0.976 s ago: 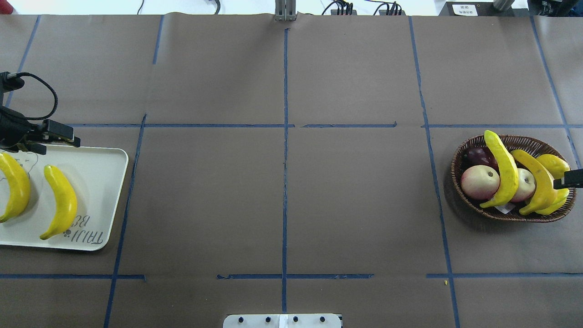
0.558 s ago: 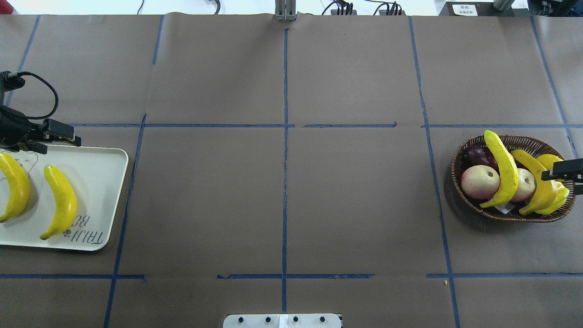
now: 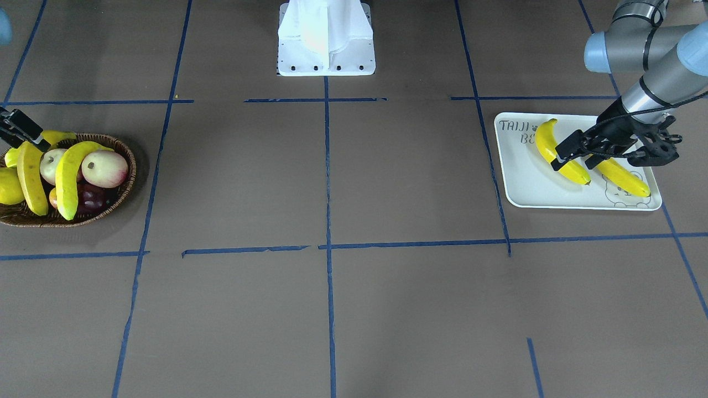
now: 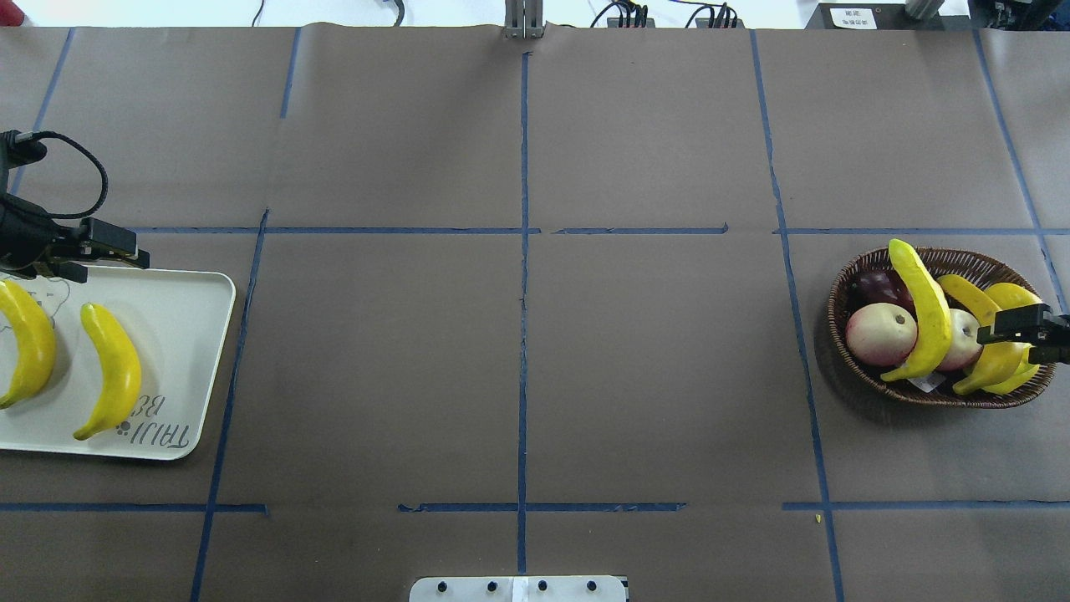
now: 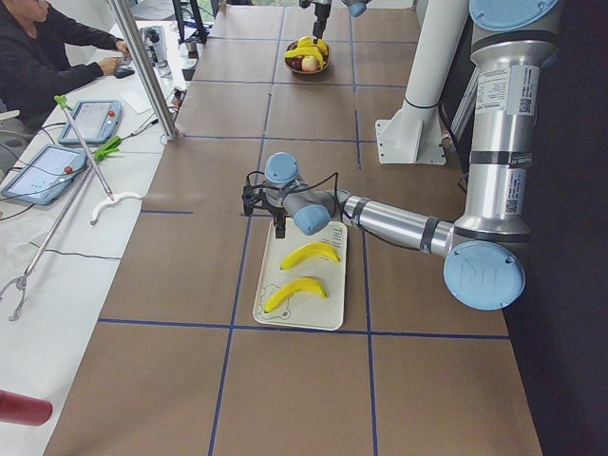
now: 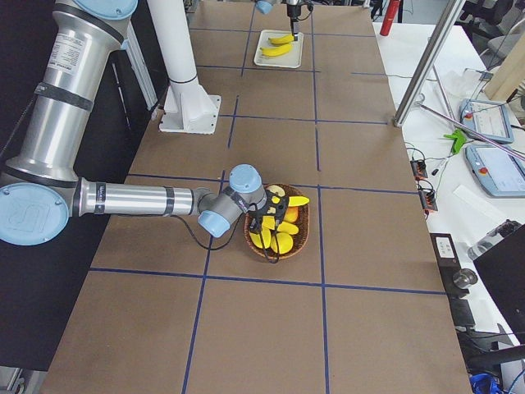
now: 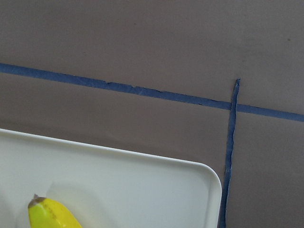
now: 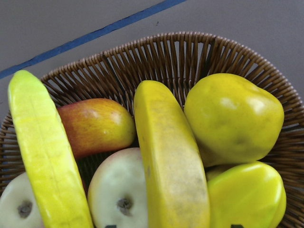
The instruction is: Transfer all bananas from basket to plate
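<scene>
Right wrist-mounted: two glossy yellow bananas (image 8: 171,161) cross the wicker basket (image 8: 180,47).

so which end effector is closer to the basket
Right. The right end effector hovers over the basket; the left end effector is far across the table, at the plate.

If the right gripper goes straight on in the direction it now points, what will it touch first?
The right gripper would probably first meet the darker banana in the basket, centred between its fingertips; the depth is unclear.

Lab: tape-gridded table (image 4: 376,351), operator tablets (image 5: 90,121)
</scene>
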Tool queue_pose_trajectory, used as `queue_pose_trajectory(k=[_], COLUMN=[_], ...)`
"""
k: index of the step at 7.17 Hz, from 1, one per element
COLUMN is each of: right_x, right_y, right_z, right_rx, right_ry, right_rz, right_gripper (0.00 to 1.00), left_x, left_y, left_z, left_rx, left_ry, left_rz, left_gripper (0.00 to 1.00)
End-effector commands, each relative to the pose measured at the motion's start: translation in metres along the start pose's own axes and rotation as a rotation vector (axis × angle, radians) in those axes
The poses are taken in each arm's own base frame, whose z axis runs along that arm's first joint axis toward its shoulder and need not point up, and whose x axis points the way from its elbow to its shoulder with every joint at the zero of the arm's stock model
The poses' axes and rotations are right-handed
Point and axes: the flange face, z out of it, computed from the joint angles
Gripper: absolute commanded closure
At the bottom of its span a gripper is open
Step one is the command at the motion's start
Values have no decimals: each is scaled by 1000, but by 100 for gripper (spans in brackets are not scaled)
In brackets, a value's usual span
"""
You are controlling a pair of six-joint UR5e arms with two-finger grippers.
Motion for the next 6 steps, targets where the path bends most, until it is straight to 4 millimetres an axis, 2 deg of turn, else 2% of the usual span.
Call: queue_pose_trajectory(k=[1, 2, 3, 4, 5, 6], right_x=[-2, -6, -14, -15, -2, -1], right_y=[0, 0, 0, -1, -9, -21], right_z=[0, -2, -8, -26, -57, -92], right_rx=[-2, 3, 7, 40, 104, 167], right_ry=[-3, -11, -26, -46, -53, -85], right_rz=[-13, -39, -48, -98, -195, -262], right_gripper=[94, 100, 100, 100, 100, 100], left_x=[0, -1, -1, 1, 1, 0], left_y=[0, 0, 0, -1, -1, -2], left_z=[0, 1, 2, 1, 2, 4], left_rx=[0, -1, -1, 1, -1, -2], left_ry=[1, -2, -2, -1, -2, -4], left_rz=[-1, -2, -1, 1, 1, 1], left_gripper=[1, 1, 1, 1, 1, 1])
